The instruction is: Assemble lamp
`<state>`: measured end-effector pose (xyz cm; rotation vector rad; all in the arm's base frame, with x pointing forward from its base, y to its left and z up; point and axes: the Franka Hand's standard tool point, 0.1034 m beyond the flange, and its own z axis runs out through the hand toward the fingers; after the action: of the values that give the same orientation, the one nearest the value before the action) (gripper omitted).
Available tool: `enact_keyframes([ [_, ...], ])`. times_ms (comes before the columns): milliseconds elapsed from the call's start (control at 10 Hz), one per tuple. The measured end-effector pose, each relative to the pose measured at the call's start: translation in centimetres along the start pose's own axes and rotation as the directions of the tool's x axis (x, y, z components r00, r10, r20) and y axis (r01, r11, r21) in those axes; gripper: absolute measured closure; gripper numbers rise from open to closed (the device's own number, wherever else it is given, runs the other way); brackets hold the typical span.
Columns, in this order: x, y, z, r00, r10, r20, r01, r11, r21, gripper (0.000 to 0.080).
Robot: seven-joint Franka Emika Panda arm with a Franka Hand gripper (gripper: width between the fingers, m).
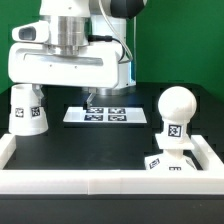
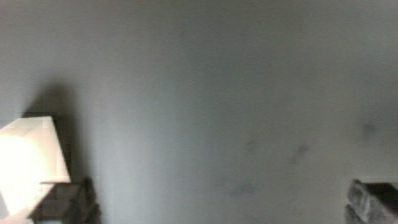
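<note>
The white tapered shade (image 1: 27,108) stands wide end down on the black table at the exterior view's left, tags on its side. The round white bulb (image 1: 177,104) stands upright in the low square base (image 1: 164,163) at the exterior view's right, close to the front wall. My gripper (image 1: 93,97) hangs over the left of the table, one finger right beside the white shade and the other near the marker board's left end. In the wrist view my gripper (image 2: 217,205) is open and empty, with dark fingertips (image 2: 59,201) at both edges and only bare grey surface between them.
The marker board (image 1: 105,114) lies flat at the back middle. A low white wall (image 1: 100,181) frames the table at the front and both sides. A blurred white shape (image 2: 32,160) sits at the wrist view's edge; it is the white shade.
</note>
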<state>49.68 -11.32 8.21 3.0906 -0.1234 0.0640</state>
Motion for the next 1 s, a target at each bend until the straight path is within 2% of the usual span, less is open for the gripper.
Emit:
enact_keyframes([
  [200,-0.3,0.3,0.0,1.0,0.005,0.003,-0.005,1.0,0.0,0.01],
  [300,-0.6,0.9,-0.7,1.0,-0.001,0.006,0.001,1.0,0.004,0.01],
  [500,-1.1,2.7,-1.8,1.0,-0.025,-0.004,0.025,1.0,0.005,0.01],
  [700,-2.0,4.3,-1.4,0.999,-0.053,-0.009,0.053,0.999,-0.004,0.01],
  [1000,-2.4,4.4,-1.1,0.999,-0.052,-0.004,0.052,0.999,-0.004,0.01],
])
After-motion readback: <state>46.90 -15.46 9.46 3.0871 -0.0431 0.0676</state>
